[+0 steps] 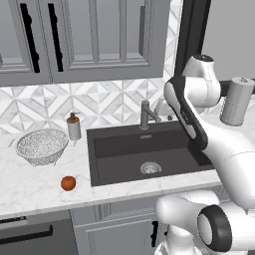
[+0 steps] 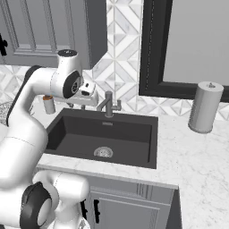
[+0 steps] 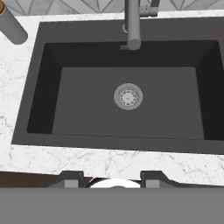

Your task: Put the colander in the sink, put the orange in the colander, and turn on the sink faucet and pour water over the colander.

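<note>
The colander (image 1: 41,145), a silvery mesh bowl, rests on the marble counter left of the sink (image 1: 114,149). In front of it, near the counter's front edge, lies the orange (image 1: 68,183). The dark basin of the sink (image 3: 87,100) has nothing in it, only its round silver drain (image 3: 128,96). The sink faucet (image 1: 145,115) stands at the back rim with its spout over the basin (image 3: 132,24); no water runs. My gripper (image 3: 113,180) hangs above the sink's front part, looking down into it. It is open, with nothing between its fingers.
A grey soap dispenser (image 1: 74,127) with a brown pump stands between the colander and the sink. A tall grey canister (image 2: 205,107) is on the counter to the right of the sink. Wall cabinets hang above the counter's left part.
</note>
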Available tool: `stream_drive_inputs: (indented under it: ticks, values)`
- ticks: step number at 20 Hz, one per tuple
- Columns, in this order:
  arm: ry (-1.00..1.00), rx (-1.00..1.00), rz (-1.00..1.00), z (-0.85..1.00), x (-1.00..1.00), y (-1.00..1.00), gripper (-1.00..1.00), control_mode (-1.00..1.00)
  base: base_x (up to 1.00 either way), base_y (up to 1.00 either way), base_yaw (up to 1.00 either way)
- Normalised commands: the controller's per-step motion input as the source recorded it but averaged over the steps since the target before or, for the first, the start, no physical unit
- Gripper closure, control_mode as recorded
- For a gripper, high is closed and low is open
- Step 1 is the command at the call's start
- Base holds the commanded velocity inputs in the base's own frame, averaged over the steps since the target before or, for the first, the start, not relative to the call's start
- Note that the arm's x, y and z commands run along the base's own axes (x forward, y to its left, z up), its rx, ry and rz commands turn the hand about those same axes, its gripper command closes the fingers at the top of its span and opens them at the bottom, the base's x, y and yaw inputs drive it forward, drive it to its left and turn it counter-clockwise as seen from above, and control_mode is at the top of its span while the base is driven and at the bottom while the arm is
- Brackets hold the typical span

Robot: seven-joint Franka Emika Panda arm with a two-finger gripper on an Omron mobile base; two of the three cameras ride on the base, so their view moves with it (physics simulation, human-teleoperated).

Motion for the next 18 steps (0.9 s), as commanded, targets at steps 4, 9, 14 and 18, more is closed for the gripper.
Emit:
stream_drive_inputs:
  ticks: [4,9,14,18]
  values:
    - [-0.05,0.0,0.0,-0.03,-0.44,0.0,-1.0,-1.0,0.0,0.0,0.0]
    - [-0.15,0.02,0.0,-0.26,-0.64,0.52,-1.0,-1.0,0.0,0.0,0.0]
    - [-0.07,0.11,-0.09,-0.33,-0.32,0.91,-1.0,-1.0,0.0,0.0,0.0]
    - [-0.02,0.16,-0.11,-0.31,0.0,1.0,-1.0,-1.0,0.0,0.0,0.0]
